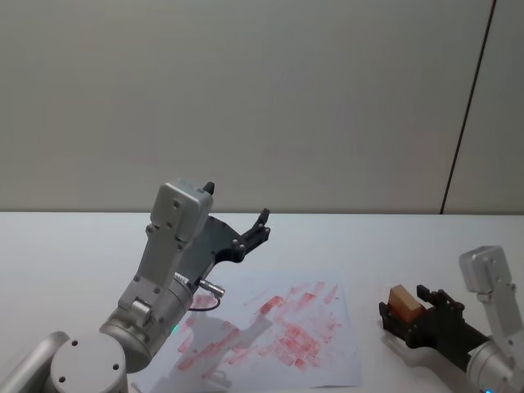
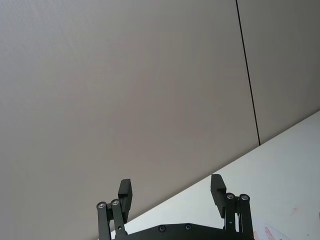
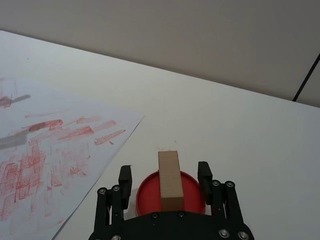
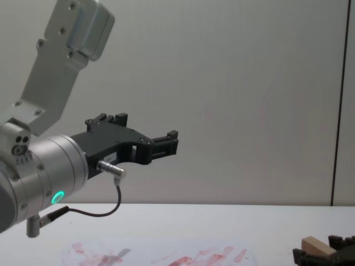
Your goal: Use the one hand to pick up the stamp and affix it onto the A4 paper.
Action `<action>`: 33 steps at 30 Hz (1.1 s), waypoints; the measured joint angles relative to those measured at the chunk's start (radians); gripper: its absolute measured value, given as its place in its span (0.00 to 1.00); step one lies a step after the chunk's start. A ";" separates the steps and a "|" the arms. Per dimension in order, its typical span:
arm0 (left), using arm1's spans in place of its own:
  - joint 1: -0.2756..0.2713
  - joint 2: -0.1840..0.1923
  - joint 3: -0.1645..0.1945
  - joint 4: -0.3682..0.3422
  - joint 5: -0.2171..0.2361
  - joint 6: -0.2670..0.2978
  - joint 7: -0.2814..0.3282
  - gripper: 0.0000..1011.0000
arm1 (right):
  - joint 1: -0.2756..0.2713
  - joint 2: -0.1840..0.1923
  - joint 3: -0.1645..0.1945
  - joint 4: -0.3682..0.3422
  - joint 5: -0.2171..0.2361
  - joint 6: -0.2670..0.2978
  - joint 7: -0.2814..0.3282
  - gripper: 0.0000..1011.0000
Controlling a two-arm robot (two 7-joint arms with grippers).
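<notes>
Two gaps separate the spread right gripper [image 3: 164,174] from the stamp [image 3: 169,187] standing between its fingers on the red ink pad [image 3: 193,195], right of the paper [image 3: 50,155] on the bench [image 3: 230,125], while the left gripper [image 1: 260,228] hangs wide open above the paper.

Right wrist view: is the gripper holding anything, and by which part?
Nothing is held. The right gripper is open, its fingers apart from both long sides of the pale wooden block stamp on the round red ink pad.
</notes>
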 joint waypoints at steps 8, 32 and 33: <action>0.000 0.000 0.000 0.000 0.000 0.000 0.000 0.99 | 0.005 -0.004 -0.003 0.017 -0.006 -0.001 0.003 0.61; 0.000 0.000 0.000 0.000 0.000 0.000 0.000 0.99 | 0.009 -0.005 -0.004 0.001 -0.032 -0.071 0.014 0.21; 0.000 0.000 0.000 0.000 0.000 0.000 0.000 0.99 | 0.009 -0.006 -0.006 -0.005 -0.035 -0.075 0.019 0.21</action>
